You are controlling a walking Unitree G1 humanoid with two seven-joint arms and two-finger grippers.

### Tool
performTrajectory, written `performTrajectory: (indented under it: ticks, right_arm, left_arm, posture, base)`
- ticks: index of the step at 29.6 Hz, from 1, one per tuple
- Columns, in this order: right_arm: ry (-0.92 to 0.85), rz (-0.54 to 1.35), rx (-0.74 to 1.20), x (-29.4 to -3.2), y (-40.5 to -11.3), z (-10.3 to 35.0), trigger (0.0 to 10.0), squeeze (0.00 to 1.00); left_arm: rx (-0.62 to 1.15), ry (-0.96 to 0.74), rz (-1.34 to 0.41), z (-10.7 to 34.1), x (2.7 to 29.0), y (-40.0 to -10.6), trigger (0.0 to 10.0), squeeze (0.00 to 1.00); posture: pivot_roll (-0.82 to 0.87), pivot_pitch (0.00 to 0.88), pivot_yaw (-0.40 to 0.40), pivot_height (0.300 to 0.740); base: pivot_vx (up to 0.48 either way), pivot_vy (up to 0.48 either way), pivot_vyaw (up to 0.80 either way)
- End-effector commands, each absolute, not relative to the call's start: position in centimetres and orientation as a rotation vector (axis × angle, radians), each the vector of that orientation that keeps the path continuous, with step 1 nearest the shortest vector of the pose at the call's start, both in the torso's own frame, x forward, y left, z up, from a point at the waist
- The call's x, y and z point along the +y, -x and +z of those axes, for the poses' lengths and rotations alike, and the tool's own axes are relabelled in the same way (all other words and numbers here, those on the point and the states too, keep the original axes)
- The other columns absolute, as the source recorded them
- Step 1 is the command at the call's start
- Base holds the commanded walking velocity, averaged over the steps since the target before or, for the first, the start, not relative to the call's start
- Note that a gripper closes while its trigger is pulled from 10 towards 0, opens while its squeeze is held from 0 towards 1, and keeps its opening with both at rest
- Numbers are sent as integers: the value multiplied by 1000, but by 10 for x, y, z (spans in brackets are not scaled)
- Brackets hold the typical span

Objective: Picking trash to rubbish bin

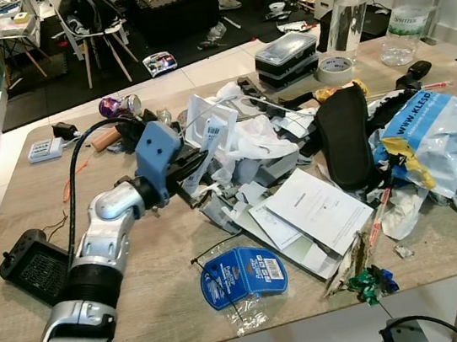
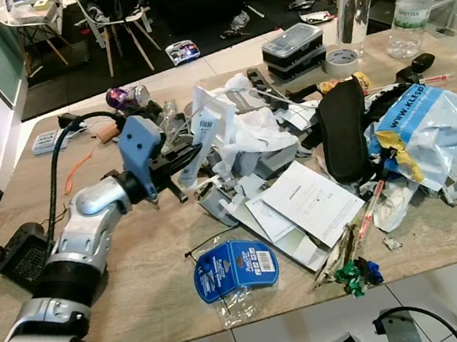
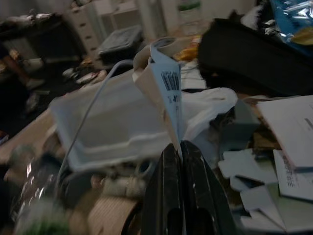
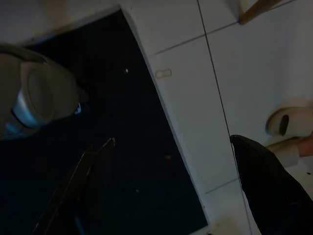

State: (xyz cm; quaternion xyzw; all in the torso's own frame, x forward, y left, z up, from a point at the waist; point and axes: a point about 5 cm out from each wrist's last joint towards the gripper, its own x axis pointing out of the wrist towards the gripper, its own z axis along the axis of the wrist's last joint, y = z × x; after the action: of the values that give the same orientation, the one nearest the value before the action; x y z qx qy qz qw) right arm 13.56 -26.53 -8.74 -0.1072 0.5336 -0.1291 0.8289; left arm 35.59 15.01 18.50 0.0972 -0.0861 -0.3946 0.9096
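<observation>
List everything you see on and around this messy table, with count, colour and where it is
Table: one, light wood, under the clutter.
Barcoded package: one, white and pale blue, in the middle pile, pinched by the left gripper.
Round blister pack: one, blue, near front edge.
Paper sheets: several, white, centre front.
Black pouch: one, black, right of centre.
Plastic mailer bag: one, blue and white, right side.
Clear bottles: two, clear, far right corner.
Tape roll: one, white, beside the bottles.
Stacked cases: two, dark with clear lids, far side.
Boxy device like a power adapter: one, black, left edge.
Crushed can: one, purple, far left.
Left gripper: fingers shut on the package.
Right gripper: fingers apart, hanging over the floor.
</observation>
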Motion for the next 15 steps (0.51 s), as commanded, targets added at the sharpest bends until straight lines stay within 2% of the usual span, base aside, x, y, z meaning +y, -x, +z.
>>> performTrajectory:
  ticks: [1,4,15]
  right_arm:
    - [210,-274,1145,-261,-131,-90,10000,0]
    - [210,-272,1145,-261,-131,-90,10000,0]
    - [214,-270,1130,-261,-132,-90,10000,0]
  left_arm:
    - [-214,-123,-815,193,163,-351,10000,0]
    - [-281,-5,-848,206,170,-344,10000,0]
    - [-251,44,-1005,199,171,-321,10000,0]
  posture:
    - [-77,75,88,740]
    - [-77,75,88,740]
    - [-65,75,84,740]
  base:
    - [-480,0,0]
    - [-480,0,0]
    - [-461,0,0]
